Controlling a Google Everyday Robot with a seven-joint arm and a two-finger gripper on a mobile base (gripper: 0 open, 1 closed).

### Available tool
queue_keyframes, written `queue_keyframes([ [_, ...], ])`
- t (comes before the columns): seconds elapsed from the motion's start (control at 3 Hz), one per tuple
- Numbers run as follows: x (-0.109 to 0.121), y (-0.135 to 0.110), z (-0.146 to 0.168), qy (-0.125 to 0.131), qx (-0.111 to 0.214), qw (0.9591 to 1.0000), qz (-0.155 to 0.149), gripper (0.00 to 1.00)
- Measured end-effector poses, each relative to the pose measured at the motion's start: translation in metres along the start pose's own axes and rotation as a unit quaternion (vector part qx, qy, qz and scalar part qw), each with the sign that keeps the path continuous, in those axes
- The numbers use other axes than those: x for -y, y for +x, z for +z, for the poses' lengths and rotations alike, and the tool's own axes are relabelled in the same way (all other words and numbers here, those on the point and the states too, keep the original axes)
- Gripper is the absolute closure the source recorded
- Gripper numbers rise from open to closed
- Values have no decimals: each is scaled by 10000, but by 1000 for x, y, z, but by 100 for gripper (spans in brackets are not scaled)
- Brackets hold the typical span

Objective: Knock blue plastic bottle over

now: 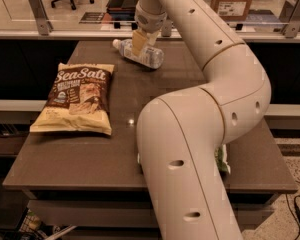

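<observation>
The blue plastic bottle [146,55] is a small clear bottle with a white cap. It lies on its side at the far middle of the brown table [155,99], cap pointing left. My gripper [139,45] hangs from the long white arm directly over the bottle's middle, its tan fingers [139,42] in front of the bottle's body. The gripper hides part of the bottle.
A Sea Salt snack bag [78,98] lies flat on the left of the table. My white arm [200,134] covers the table's right half, with a green-and-white packet [221,160] partly hidden behind it. A glass rail [65,14] runs behind the table.
</observation>
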State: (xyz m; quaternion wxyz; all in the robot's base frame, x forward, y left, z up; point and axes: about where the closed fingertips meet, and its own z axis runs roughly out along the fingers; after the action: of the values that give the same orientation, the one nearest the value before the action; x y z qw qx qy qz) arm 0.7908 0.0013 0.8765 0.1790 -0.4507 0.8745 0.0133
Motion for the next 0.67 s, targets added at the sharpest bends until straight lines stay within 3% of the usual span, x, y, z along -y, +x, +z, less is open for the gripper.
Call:
queue_keyframes([
  [0.33,1,-3,6,10,33,10000,-6,0],
  [0.67,1,-3,6,10,33,10000,-7,0],
])
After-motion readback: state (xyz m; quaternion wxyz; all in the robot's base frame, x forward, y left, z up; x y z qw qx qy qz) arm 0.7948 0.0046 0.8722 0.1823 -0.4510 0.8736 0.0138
